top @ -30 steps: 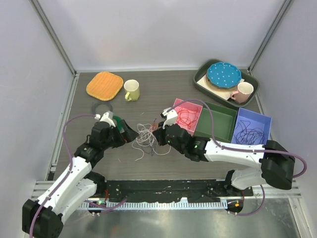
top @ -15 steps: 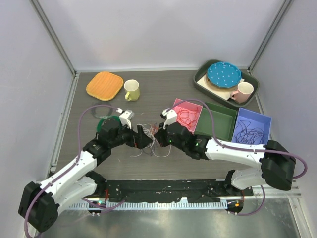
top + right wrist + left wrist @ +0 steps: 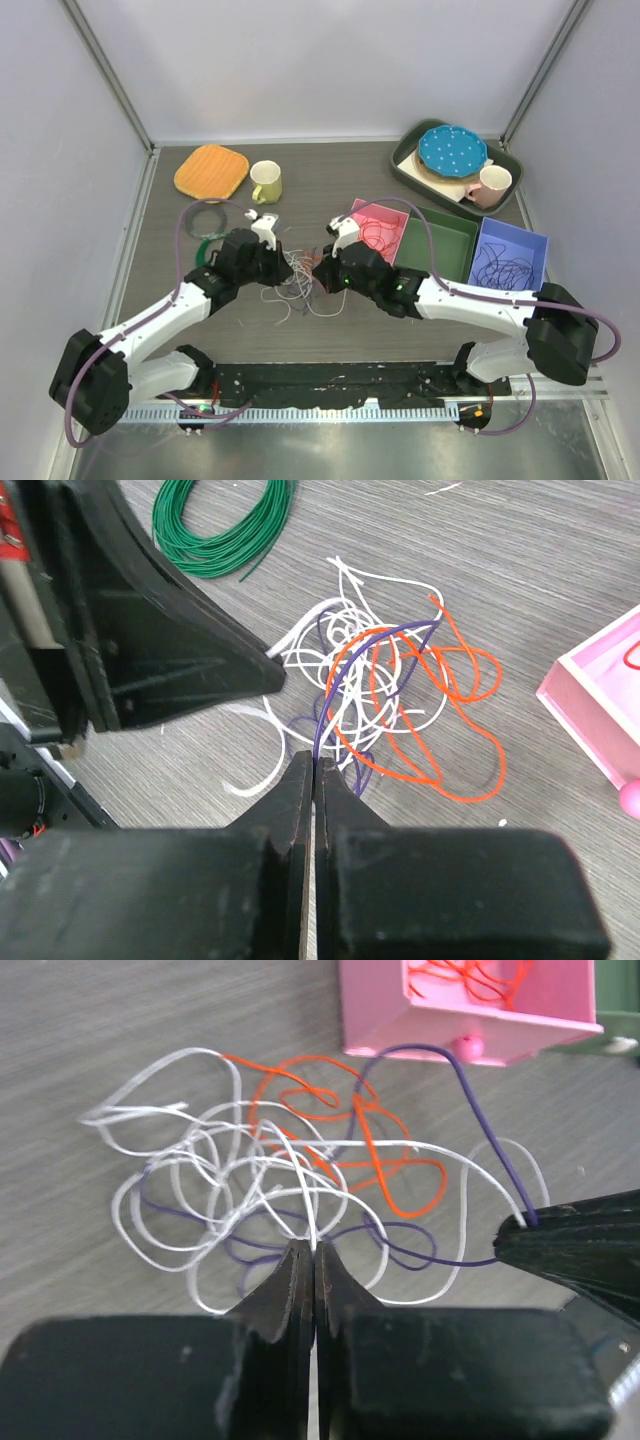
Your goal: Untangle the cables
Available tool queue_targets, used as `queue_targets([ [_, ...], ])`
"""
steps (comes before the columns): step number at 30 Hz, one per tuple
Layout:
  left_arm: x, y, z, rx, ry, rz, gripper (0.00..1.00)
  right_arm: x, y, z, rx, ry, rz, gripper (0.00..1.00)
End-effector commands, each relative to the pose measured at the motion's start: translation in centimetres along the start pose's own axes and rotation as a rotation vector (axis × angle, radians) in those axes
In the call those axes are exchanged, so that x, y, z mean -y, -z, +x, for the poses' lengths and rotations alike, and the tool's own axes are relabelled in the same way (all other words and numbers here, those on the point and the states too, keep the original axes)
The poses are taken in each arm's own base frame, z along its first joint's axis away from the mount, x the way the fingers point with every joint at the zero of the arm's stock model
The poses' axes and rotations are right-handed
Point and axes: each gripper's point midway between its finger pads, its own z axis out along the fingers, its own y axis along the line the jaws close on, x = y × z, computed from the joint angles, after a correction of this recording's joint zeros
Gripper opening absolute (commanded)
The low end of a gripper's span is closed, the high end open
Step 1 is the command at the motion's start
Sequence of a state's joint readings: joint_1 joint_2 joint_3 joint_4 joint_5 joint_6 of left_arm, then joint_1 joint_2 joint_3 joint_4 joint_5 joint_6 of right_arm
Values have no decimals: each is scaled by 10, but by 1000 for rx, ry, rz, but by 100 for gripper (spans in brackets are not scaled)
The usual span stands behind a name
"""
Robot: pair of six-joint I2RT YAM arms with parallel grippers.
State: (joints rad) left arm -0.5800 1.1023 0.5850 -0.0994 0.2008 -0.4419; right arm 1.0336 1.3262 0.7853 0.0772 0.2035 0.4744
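Tangled cables (image 3: 300, 275) on the desk (image 3: 330, 180).
My left pincer (image 3: 315, 1252) clamps a white cable (image 3: 308, 1210), my right pincer (image 3: 315, 765) a purple cable (image 3: 320, 720).

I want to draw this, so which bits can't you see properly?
Top view: the left gripper and right gripper cover part of the tangled pile of thin white, orange and purple cables; strands are too thin to follow.
Left wrist view: the thin white cable vanishes inside the left gripper's shut jaws.
Right wrist view: the top edge cuts the dark-green wound wire ring.
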Motion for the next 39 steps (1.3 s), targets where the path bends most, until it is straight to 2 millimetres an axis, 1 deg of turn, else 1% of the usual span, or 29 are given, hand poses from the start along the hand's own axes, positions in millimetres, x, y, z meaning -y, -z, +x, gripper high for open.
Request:
queue_targets([
  [1,-22,24,-43,145,44,-214,0,12,9,-16,49,-36,49,1],
  [2,-48,42,-59,243,81,-380,0,29,13,-16,53,-39,115,1],
  [5,-88,85,-68,358,236,-667,0,65,28,-4,30,-55,265,1],
  [6,-108,108,-74,436,274,-804,0,87,36,-6,58,-61,370,1],
  [7,-114,118,-71,443,314,-853,0,98,43,-6,64,-75,423,1],
  [8,-120,125,-71,453,337,-890,0,115,54,3,36,-62,501,1],
  [9,-130,135,-73,477,378,-944,0,128,69,-7,83,-71,574,1],
  [10,-137,141,-66,452,395,-984,0,140,81,-3,75,-76,635,1],
  [11,-142,144,-64,460,432,-1005,0,146,90,-7,94,-82,670,1],
  [12,-154,153,-63,470,474,-1051,0,153,106,-20,159,-98,722,1],
  [13,-160,156,-57,454,496,-1078,0,159,118,-19,164,-106,757,1],
  [15,-173,165,-51,464,554,-1125,0,160,136,-31,221,-135,762,1],
  [19,-189,188,-41,493,620,-1220,0,158,153,-39,274,-167,731,1],
  [21,-194,196,-38,500,648,-1246,0,154,153,-41,268,-146,690,1],
  [23,-194,198,-36,499,659,-1242,0,132,142,-46,267,-149,550,1],
  [24,-194,198,-36,498,660,-1239,0,125,136,-41,236,-91,492,1],
  [25,-193,196,-36,496,663,-1228,0,110,129,-51,270,-94,403,1],
  [26,-188,190,-38,483,668,-1176,0,85,119,-45,224,-68,258,1],
  [27,-185,181,-36,457,660,-1127,0,75,113,-42,204,-28,194,1],
  [28,-182,173,-43,457,634,-1072,0,58,109,-50,229,-24,109,1],
  [29,-177,166,-45,454,631,-1022,1,35,99,-38,161,-3,-17,1],
  [30,-170,153,-41,425,632,-948,0,24,95,-37,148,9,-72,1],
  [31,-169,150,-46,448,634,-919,0,10,91,-43,159,6,-140,1],
  [32,-168,148,-45,449,638,-909,0,4,77,-32,107,8,-163,1],
  [33,-169,148,-43,445,640,-916,0,-15,74,-27,73,13,-259,1],
  [35,-170,149,-40,433,644,-924,0,-30,61,-27,50,11,-304,1],
  [36,-169,149,-39,429,642,-925,0,-31,45,-11,-9,19,-293,3],
  [38,-169,150,-35,418,640,-934,0,-35,33,-13,-4,11,-275,6],
  [39,-170,150,-33,414,640,-935,0,-33,20,-2,-38,13,-257,9],
])
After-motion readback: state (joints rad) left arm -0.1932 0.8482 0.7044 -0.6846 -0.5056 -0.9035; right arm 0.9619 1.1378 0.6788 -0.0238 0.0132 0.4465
